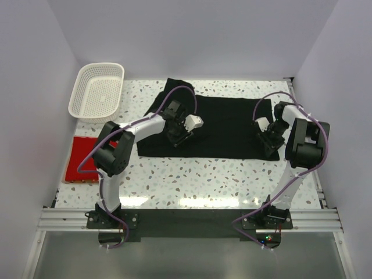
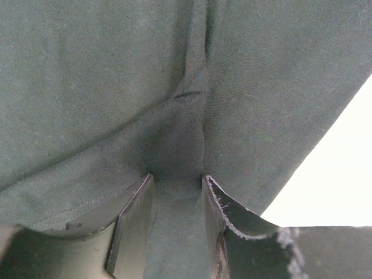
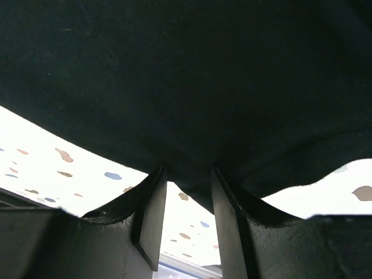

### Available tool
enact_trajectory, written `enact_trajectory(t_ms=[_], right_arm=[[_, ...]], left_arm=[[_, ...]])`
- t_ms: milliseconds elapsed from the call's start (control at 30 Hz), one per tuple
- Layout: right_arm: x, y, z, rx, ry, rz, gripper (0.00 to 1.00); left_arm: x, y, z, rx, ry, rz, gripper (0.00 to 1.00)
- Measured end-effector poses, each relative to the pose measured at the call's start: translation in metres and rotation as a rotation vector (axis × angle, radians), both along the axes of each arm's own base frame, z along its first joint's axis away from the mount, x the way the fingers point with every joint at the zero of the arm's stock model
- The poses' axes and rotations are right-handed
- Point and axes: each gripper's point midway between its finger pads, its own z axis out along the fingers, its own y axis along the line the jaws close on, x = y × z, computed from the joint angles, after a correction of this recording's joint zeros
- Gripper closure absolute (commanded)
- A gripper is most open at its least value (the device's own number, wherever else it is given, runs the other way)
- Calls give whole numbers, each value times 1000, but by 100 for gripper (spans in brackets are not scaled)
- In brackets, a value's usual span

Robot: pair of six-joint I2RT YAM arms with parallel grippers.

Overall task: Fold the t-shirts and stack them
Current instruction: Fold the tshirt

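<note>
**Clerk:** Item one, nearest: left gripper (image 2: 174,181), closing on a puckered ridge of the black t-shirt (image 1: 226,122), at or just inside its near hem, toward its left end.

**Checker:** Hazard?

**Clerk:** The pinch could be shallow. The ridge could slide out as the arm lifts, and the fold would land crooked.

**Checker:** Item two?

**Clerk:** Right gripper (image 3: 186,177), part open at the black t-shirt's near right edge. Cloth lies under both fingers on the table (image 3: 35,145), whose speckled top shows beside it.

**Checker:** Hazard there?

**Clerk:** Only the rim of the cloth would be held. If the arms travel unevenly, the shirt would stretch between them and the weaker grip would likely give. Or the slack middle could drag and bunch.

**Checker:** The shirt's place?

**Clerk:** It is spread flat, running from one gripper to the other and away beyond both. One sleeve juts from its far left corner.

**Checker:** Other stock?

**Clerk:** Red t-shirt (image 1: 83,158): a flat rectangle, well left of the black t-shirt, about level with its near hem, apart from it. Basket (image 1: 77,93): white lattice, past the black t-shirt's far left corner, not touching.

**Checker:** Stage?

**Clerk:** Judged: red looks finished and black is at its first fold.
</note>
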Motion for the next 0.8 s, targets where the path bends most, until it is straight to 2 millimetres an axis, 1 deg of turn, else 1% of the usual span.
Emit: enact_trajectory(t_ms=[100,133,200,233,300,367,433,633,667,700,733,800], right_arm=[[-1,-1,-1,-2,5,-4,59],[-1,0,-1,-2,6,-4,59],[-1,-1,-1,-3,6,-4,59],[-1,-1,-1,-3,5,-4,59],[-1,-1,-1,-3,6,-5,59],[-1,-1,-1,-4,6,-6,60],[-1,-1,-1,-4,6,-6,59],[-1,-1,-1,-5,6,-6,59],[-1,-1,-1,-5,6,-6,59],[-1,-1,-1,-5,6,-6,60],[-1,-1,-1,-5,6,-6,59],[-1,-1,-1,-5,6,-6,59]], left_arm=[[-1,-1,0,-3,6,12,68],[-1,0,0,-3,6,14,78],[-1,0,0,-2,7,19,88],[0,0,0,-1,5,20,95],[1,0,1,2,0,22,100],[5,-2,4,0,-8,24,100],[12,-5,10,-8,-30,26,100],[48,-23,31,-42,-127,38,99],[54,-25,32,-43,-139,39,94],[58,-26,33,-43,-148,38,84],[63,-29,33,-41,-159,36,81],[74,-34,31,-41,-179,36,80]])
